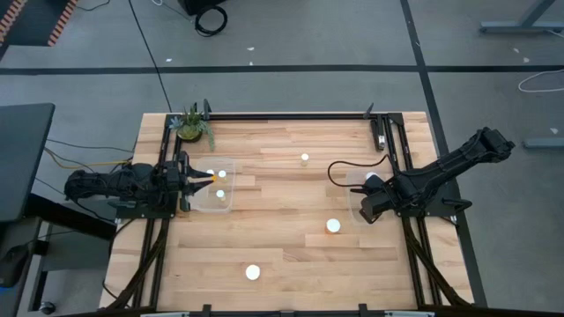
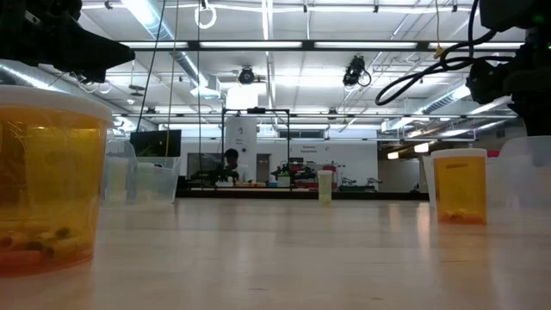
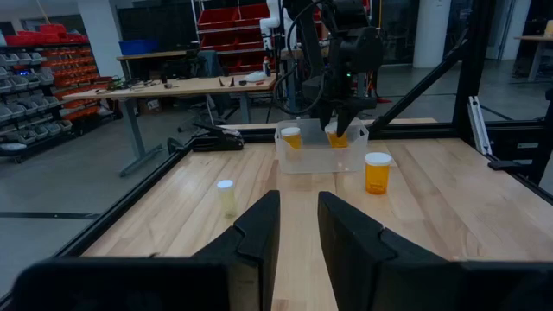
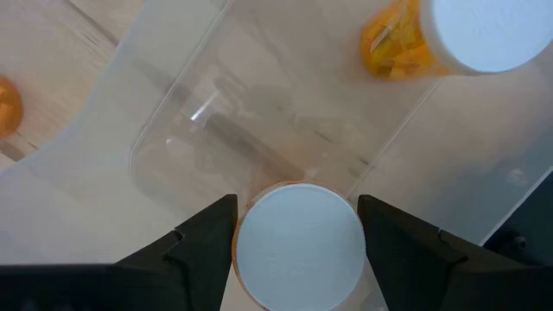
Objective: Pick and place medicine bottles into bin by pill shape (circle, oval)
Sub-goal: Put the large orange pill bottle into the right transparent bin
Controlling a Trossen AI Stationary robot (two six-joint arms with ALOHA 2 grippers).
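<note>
My right gripper (image 4: 298,233) is over the clear bin (image 1: 359,204) at the table's right side, shut on a white-capped amber medicine bottle (image 4: 298,246). A second bottle (image 4: 441,39) lies in that bin. My left gripper (image 3: 298,226) is open by a narrow gap and empty, level at the left edge of the left clear bin (image 1: 213,187), which holds three white-capped bottles (image 1: 220,174). Three bottles stand on the table: one far (image 1: 305,158), one near the right bin (image 1: 333,226) and one near the front (image 1: 253,272). My right gripper pinches the bottle between its two fingers at the cap's rim (image 4: 246,246), one finger on each side. The fingers come from above, pointing down. The bottle is upright, cap up, inside the bin's opening (image 3: 339,136). Whether its base touches the bin floor I cannot tell.
A green potted plant (image 1: 192,125) stands at the far left corner. A dark metal frame (image 1: 291,114) runs along the table's far edge and sides. A black cable (image 1: 339,167) loops near the right bin. Bare wood lies between the two bins.
</note>
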